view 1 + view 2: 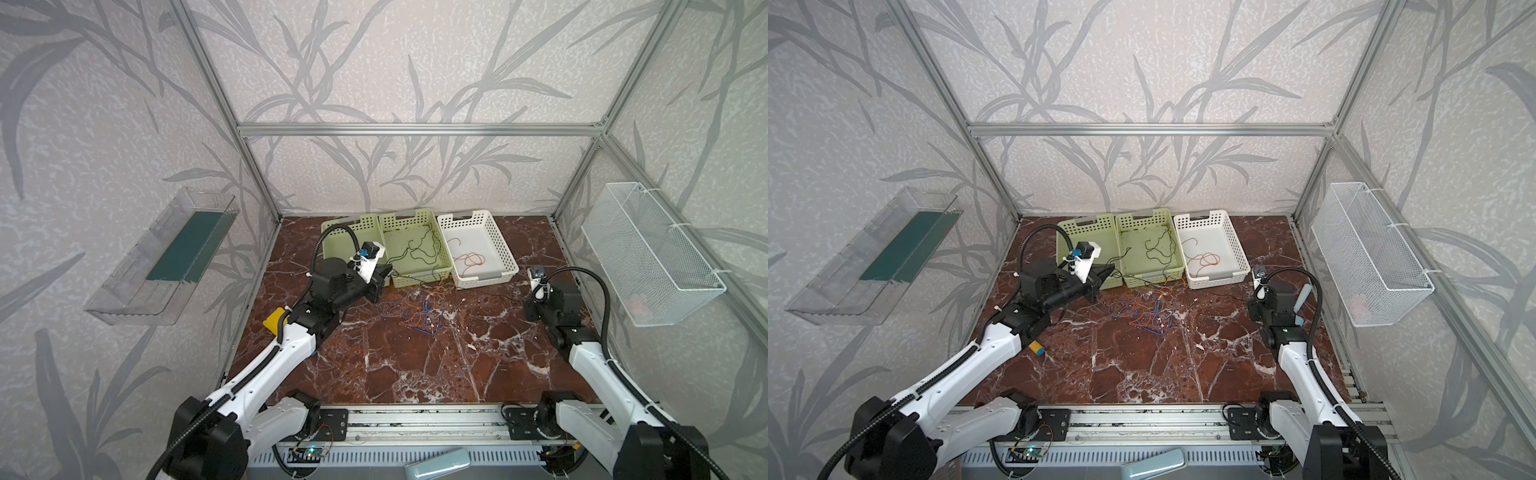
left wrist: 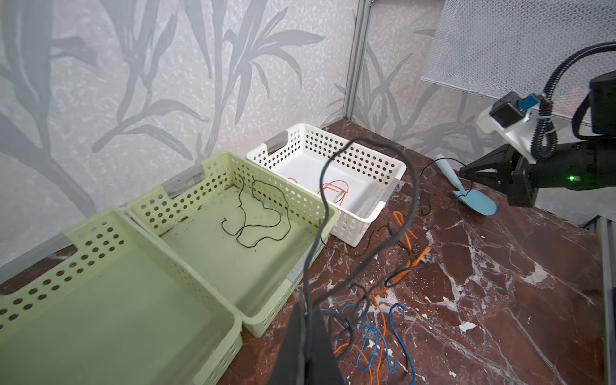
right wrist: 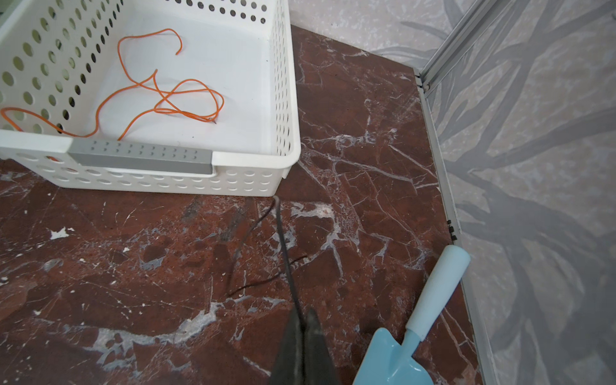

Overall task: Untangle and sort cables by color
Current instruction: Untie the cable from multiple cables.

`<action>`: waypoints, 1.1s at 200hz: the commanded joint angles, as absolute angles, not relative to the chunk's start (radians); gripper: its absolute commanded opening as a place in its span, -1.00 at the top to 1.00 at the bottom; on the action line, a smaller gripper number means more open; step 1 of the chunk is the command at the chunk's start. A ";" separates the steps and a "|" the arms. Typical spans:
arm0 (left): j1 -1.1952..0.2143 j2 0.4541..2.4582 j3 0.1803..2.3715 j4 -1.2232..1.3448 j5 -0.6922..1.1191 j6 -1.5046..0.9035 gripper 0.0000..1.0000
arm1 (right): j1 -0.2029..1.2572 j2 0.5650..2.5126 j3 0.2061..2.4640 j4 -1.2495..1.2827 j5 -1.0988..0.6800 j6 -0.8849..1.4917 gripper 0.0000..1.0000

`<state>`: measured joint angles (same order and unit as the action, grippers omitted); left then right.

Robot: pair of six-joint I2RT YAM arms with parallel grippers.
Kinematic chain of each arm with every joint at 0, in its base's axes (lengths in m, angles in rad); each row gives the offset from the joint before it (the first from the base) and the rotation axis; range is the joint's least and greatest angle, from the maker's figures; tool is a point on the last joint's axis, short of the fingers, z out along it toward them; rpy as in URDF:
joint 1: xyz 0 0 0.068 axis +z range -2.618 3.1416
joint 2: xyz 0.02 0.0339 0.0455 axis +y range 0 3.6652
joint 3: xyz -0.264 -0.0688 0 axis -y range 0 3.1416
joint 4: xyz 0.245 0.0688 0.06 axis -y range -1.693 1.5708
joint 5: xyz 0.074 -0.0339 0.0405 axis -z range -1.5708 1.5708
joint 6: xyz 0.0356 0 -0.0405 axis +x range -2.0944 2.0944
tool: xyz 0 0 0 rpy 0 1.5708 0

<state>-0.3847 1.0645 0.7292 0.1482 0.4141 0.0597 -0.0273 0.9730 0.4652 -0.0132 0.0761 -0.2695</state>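
Sorting is partly done: at least one dark cable (image 1: 419, 249) lies in the middle green basket (image 1: 409, 216) and an orange cable (image 3: 166, 96) in the white basket (image 3: 286, 100). The left green basket (image 2: 110, 316) is empty, presumably meant for blue. Most of the work is ahead, since a tangle (image 1: 415, 311) of blue, orange and dark cables lies on the table (image 1: 415, 374) just in front of the baskets, and no blue one is sorted yet. The left gripper (image 2: 306, 311) is pinched tight on a dark loop (image 2: 413, 186) that rises from its jaws and drops back toward the tangle. The right gripper (image 3: 301, 316), well apart from it and near the white basket, is likewise clamped on a thin dark strand (image 3: 283, 240) trailing over the table. Whether the two hold ends of one cable I cannot tell. The step in hand looks like freeing dark cable from the tangle for the middle basket; the blues and the other oranges would come after.
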 commanded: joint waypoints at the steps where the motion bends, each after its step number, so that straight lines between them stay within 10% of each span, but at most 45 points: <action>1: -0.339 1.030 0.739 0.104 0.369 0.089 1.00 | -0.043 0.984 0.487 -0.014 0.113 -0.286 1.00; 163: -0.196 0.916 0.771 0.017 0.482 0.114 1.00 | -0.051 0.965 0.488 0.001 0.148 -0.306 1.00; 220: -0.266 1.088 0.723 0.127 0.709 0.014 1.00 | 0.010 0.747 0.531 0.086 -0.254 -0.344 1.00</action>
